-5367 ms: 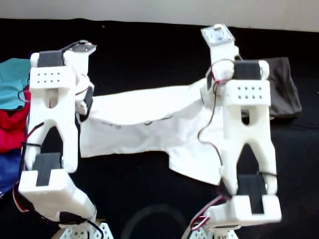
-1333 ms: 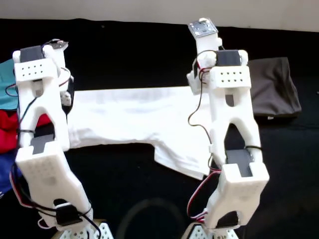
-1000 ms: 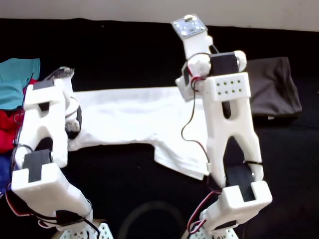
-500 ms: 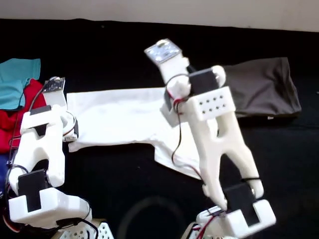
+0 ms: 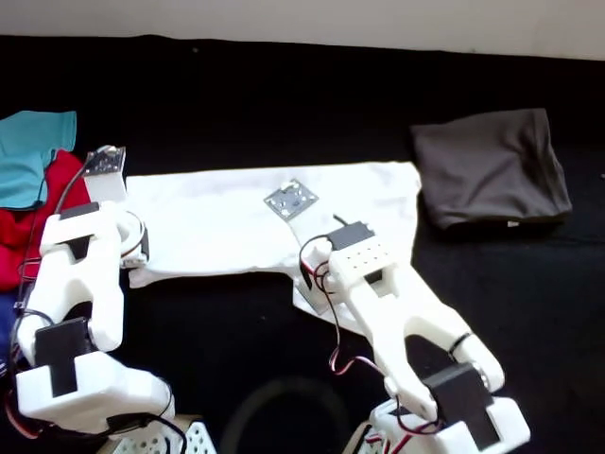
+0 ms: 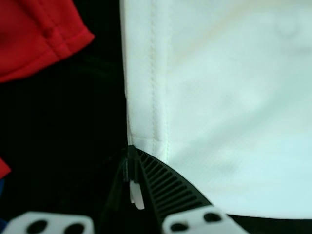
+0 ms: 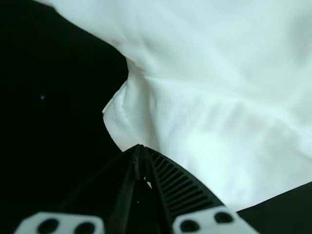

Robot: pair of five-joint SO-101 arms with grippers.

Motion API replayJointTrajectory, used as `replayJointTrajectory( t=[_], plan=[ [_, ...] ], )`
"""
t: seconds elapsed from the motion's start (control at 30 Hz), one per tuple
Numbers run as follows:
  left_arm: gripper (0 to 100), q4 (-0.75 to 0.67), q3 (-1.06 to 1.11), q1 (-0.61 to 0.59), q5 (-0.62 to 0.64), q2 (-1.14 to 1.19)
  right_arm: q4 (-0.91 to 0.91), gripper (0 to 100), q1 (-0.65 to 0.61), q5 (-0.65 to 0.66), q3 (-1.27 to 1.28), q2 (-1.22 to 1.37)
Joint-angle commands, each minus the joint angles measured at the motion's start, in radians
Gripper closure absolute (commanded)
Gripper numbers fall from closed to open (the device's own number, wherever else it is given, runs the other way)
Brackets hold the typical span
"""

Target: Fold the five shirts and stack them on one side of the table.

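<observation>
- The left gripper [image 6: 132,165] has its jaws closed, tips at the near-left corner of the white shirt [image 5: 217,218]. Whether they pinch cloth I cannot tell.
- The right gripper [image 7: 140,151] also has its jaws together, tips against a loose fold at the shirt's near edge.
- The white shirt lies spread flat across the middle of the black table [image 5: 236,95].
- A folded dark grey shirt [image 5: 492,165] sits just right of it.
- A teal shirt [image 5: 33,151] and a red shirt [image 5: 33,222] are heaped at the left edge.
</observation>
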Motion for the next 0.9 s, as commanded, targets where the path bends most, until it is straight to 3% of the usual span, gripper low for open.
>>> replayJointTrajectory(
  t=[0.0,0.2,0.4,0.5,0.63,0.87],
  plan=[
    [99,-0.015,-0.015,0.004,-0.002,0.007,-0.096,98.5,0.059,-0.005,0.002,0.068],
    [99,-0.015,-0.015,0.004,-0.002,0.007,-0.130,98.5,0.182,-0.005,-0.090,0.102],
    [99,-0.015,-0.015,0.004,-0.002,0.007,-0.024,98.5,0.188,-0.006,-0.209,0.104],
    [99,-0.015,-0.016,0.004,-0.002,0.007,0.065,97.4,0.139,-0.005,-0.220,0.104],
    [99,-0.015,-0.016,0.004,-0.002,0.007,0.180,87.2,0.038,-0.003,-0.237,0.102],
    [99,-0.015,-0.016,0.004,-0.002,0.007,0.268,86.5,-0.084,0.000,-0.326,0.108]
  ],
)
